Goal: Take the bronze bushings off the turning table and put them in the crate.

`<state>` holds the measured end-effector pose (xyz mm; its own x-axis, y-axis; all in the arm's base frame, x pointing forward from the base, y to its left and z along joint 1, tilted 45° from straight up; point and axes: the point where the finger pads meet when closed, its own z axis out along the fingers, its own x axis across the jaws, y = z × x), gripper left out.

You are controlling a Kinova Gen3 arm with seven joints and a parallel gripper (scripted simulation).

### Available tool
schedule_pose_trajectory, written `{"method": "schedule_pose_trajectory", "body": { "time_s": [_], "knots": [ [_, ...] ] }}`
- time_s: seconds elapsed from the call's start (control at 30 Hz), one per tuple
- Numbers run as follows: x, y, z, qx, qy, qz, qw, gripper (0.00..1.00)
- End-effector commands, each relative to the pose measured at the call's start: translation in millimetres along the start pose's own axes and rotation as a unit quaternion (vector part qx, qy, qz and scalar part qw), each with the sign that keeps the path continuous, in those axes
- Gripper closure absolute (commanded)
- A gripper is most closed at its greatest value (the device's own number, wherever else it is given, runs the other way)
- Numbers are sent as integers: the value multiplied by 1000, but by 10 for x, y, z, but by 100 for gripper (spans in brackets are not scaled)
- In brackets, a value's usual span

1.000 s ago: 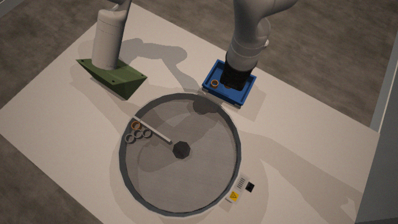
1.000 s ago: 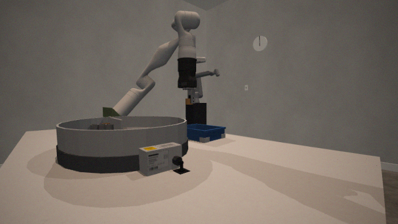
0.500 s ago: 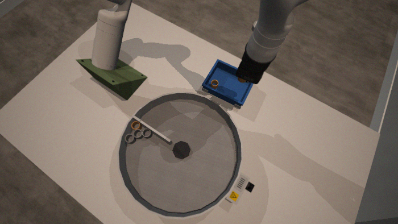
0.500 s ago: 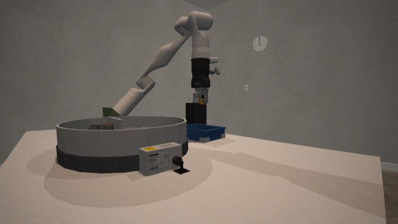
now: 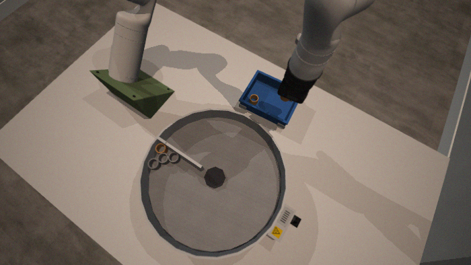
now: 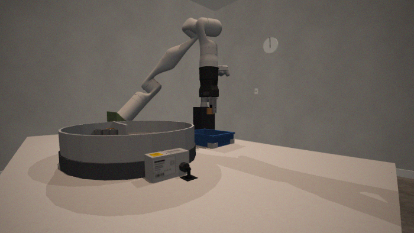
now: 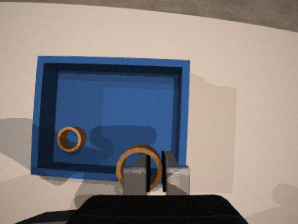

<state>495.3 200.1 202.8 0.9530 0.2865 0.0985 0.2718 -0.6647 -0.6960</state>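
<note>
The gripper (image 7: 150,177) is pinching a bronze bushing (image 7: 139,164) by its wall, one finger inside the ring and one outside. It hangs above the crate (image 5: 284,118), well clear of the rim in the exterior view, over the side nearest the wrist camera. A second bronze bushing (image 5: 254,99) lies on the crate floor (near a corner, apart from the held one). On the turntable (image 5: 145,188), a third bronze bushing (image 5: 161,148) sits against the divider bar (image 5: 188,159), near the rim. Three steel bushings (image 5: 163,158) cluster just beside it, touching one another. The arm's green base (image 5: 153,101) stands apart from the turntable.
</note>
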Motion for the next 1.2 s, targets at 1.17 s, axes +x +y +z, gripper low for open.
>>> {"method": "schedule_pose_trajectory", "body": {
  "time_s": [1.17],
  "knots": [
    [3, -6, 478, -1, 0, -1, 1000, 100]
  ]
}}
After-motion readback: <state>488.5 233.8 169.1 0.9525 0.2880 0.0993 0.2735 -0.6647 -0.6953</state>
